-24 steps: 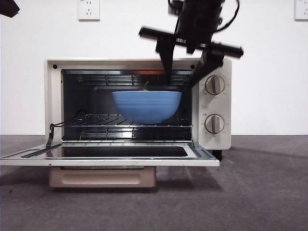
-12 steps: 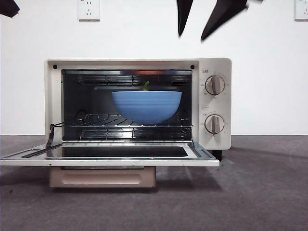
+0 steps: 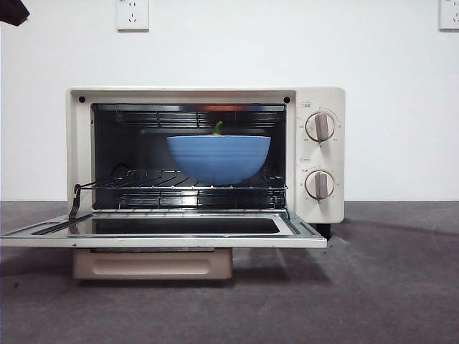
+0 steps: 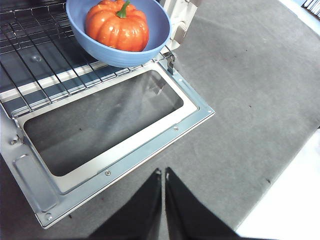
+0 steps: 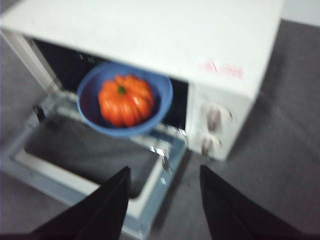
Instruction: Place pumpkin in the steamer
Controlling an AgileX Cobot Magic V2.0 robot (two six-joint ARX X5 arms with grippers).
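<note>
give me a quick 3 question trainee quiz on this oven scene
1. True or false: the steamer door is shut.
2. The pumpkin sits in: A) a blue bowl B) a tray C) the right gripper.
3. Fill in: the left gripper fingers are ____.

Key: 1 false, the door lies open. 2 A, on the wire rack. 3 shut, holding nothing.

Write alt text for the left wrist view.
An orange pumpkin sits in a blue bowl on the wire rack of an open oven, its glass door folded down. The left gripper, jaws shut, hangs above the grey table.
</note>
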